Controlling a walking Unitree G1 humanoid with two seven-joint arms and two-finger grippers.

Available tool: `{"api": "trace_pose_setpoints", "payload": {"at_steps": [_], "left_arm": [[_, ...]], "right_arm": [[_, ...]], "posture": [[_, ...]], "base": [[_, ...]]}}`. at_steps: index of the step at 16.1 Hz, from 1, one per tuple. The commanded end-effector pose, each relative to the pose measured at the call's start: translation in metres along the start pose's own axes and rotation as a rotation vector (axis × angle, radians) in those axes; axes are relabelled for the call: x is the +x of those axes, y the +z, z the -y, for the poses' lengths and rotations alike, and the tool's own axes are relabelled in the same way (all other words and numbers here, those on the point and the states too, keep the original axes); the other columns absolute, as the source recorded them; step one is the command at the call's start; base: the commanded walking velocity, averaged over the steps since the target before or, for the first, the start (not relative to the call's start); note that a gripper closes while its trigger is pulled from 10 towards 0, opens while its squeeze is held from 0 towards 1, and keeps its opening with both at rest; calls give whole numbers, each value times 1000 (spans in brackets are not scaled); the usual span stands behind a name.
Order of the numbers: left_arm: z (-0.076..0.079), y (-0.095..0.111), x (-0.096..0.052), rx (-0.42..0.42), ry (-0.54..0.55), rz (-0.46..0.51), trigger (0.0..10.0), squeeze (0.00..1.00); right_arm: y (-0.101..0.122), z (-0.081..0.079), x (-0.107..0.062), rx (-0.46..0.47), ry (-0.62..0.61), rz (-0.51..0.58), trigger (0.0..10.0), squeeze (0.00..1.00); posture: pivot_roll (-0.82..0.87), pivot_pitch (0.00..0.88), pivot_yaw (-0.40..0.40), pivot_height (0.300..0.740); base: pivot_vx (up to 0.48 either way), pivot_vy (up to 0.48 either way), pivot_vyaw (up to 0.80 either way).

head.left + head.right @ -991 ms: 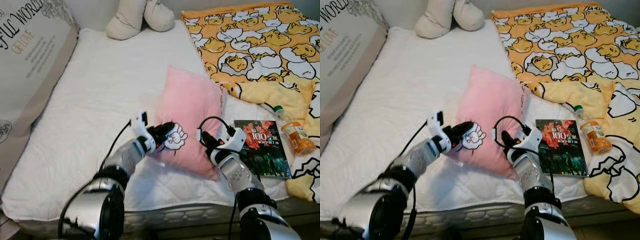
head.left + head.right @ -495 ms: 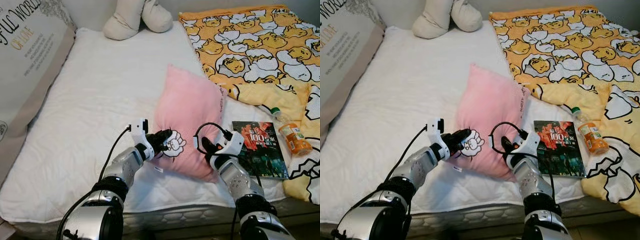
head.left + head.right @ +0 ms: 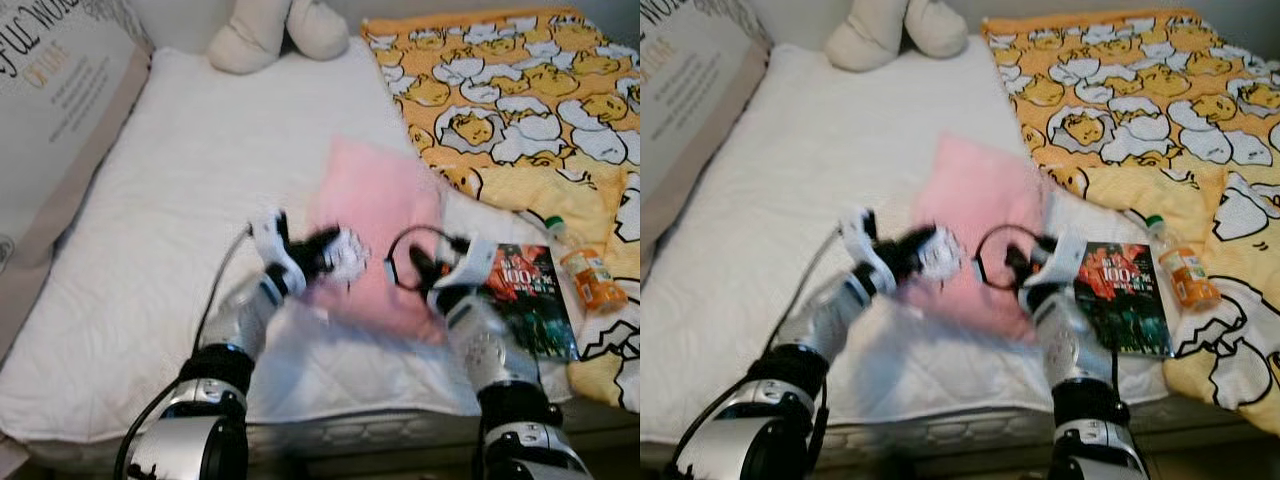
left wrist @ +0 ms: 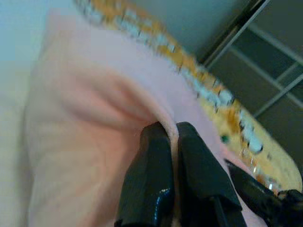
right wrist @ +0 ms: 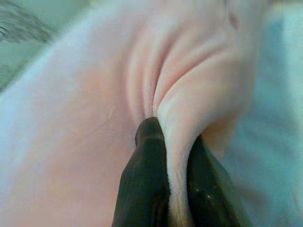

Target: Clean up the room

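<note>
the pink pillow (image 3: 375, 235) is pinched from both sides: in the left wrist view the left gripper (image 4: 173, 142) is clamped on a fold of its cover, and in the right wrist view the right gripper (image 5: 170, 142) is closed on another ridge of the same fabric. compared with half a second ago, both arms and the pillow are now smeared by motion in the head views, while the bed around them is sharp, so a fast lift or swing is judged to be under way; the pillow's near edge appears raised off the white mattress (image 3: 170, 200). this suggests the carry toward the head of the bed has begun. just beside the right arm a book (image 3: 525, 295) is lying, with an orange bottle (image 3: 590, 275) near it, both untouched and likely left for later. further back the yellow duck blanket (image 3: 520, 90) is spread rumpled, a large printed cushion (image 3: 55, 110) is propped at the left, and a plush toy (image 3: 275, 30) is seated at the far end
</note>
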State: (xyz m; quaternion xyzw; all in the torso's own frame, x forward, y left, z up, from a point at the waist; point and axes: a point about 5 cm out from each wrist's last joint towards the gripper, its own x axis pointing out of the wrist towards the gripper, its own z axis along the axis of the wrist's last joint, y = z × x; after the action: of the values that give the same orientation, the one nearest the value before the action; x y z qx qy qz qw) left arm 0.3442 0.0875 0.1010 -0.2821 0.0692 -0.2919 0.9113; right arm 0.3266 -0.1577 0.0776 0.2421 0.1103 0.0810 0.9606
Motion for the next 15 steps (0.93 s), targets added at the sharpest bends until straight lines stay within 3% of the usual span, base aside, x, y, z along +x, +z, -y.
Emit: {"api": "trace_pose_setpoints", "payload": {"at_steps": [1,3,5,8,15], "left_arm": [[6,20,-1,64,-31,71,0,0],[11,30,-3,128,-32,108,0,0],[8,50,-13,222,51,174,0,0],[5,62,-28,313,148,224,0,0],[9,49,-33,342,232,204,0,0]], "right_arm": [[22,-10,4,-55,27,84,0,0],[34,-15,3,-90,41,132,0,0],[48,-21,3,-139,53,181,0,0],[53,-19,6,-157,39,185,0,0],[42,-24,11,-182,65,142,0,0]], "posture": [[-108,0,99,740],[-103,0,94,740],[-97,0,89,740],[-73,0,73,740],[-46,0,48,740]], "base": [[0,0,0],[0,0,0],[0,0,0],[0,0,144],[0,457,670]]}}
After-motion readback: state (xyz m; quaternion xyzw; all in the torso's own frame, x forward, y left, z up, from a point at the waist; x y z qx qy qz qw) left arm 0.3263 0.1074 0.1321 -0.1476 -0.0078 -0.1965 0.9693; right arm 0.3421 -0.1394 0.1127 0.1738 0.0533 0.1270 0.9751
